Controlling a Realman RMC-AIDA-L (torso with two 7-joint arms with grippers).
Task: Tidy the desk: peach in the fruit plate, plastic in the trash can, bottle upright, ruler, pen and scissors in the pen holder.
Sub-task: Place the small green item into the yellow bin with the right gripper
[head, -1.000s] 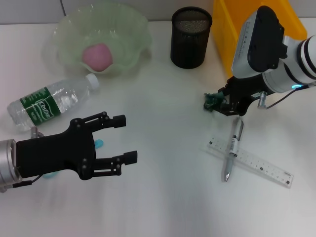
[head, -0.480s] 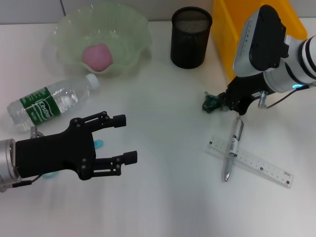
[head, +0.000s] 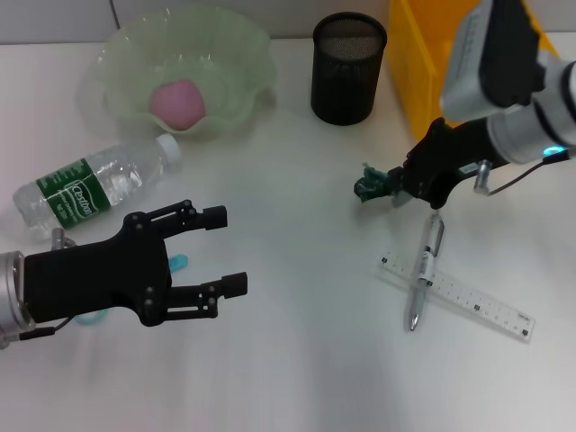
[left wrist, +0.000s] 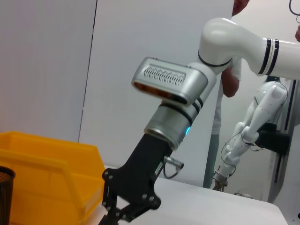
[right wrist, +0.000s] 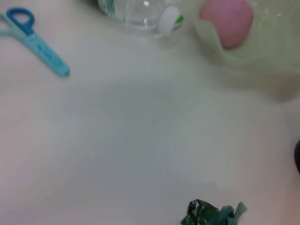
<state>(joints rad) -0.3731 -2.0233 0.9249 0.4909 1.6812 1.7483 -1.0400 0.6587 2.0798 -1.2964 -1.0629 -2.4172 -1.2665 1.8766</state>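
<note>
A pink peach (head: 177, 102) lies in the pale green fruit plate (head: 243, 54). The clear bottle (head: 90, 184) lies on its side at the left. My right gripper (head: 387, 184) is shut on a crumpled green plastic wad (head: 369, 187), held just above the desk in front of the yellow trash can (head: 418, 63). The wad (right wrist: 211, 215) also shows in the right wrist view. A pen (head: 425, 270) lies across the clear ruler (head: 472, 301). Blue scissors (right wrist: 35, 40) lie beside my open left gripper (head: 220, 252), which hides most of them in the head view. The black mesh pen holder (head: 348, 67) stands upright.
The pen holder stands close to the trash can's left wall. The left wrist view looks across at the right arm (left wrist: 168, 117) and the yellow bin (left wrist: 51, 173). Bare white desk stretches between the two grippers.
My right gripper has lifted and carried the green plastic wad a little to the left, away from the pen. The left arm has barely moved.
</note>
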